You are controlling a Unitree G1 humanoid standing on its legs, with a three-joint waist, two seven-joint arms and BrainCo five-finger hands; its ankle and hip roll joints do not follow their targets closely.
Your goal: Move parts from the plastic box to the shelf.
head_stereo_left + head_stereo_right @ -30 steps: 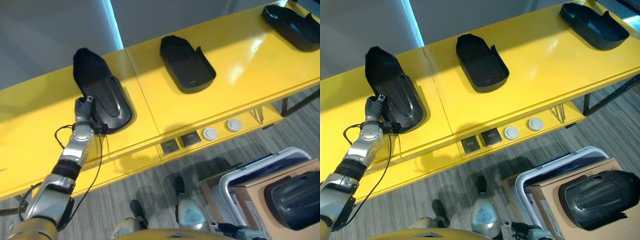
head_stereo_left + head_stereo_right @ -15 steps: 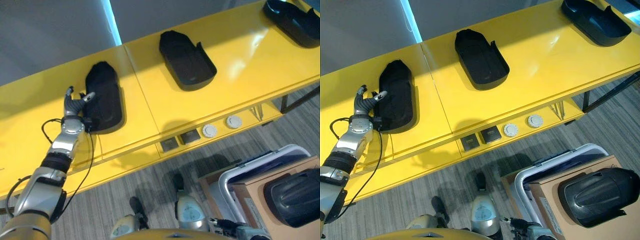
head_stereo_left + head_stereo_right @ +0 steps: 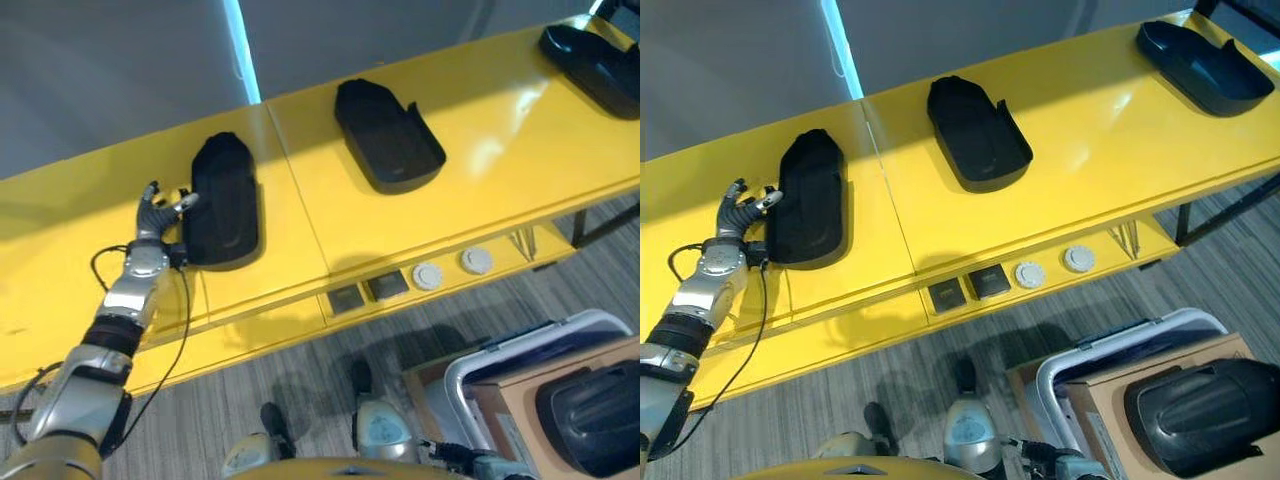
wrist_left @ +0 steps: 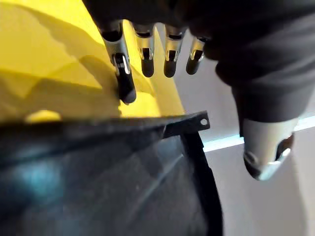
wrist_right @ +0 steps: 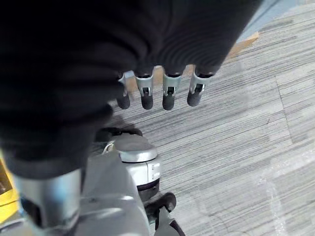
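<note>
Left hand (image 3: 153,215), fingers spread (holding nothing), rests beside a black part (image 3: 223,202) near the yellow shelf's (image 3: 300,190) front edge.

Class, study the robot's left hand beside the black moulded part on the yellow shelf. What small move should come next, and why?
Probably draw the left hand back from the leftmost black moulded plastic part. That part lies flat on the yellow shelf, and the hand's fingers are spread open beside its edge, gripping nothing. Another black part waits in the box at lower right, so placing looks done.
</note>
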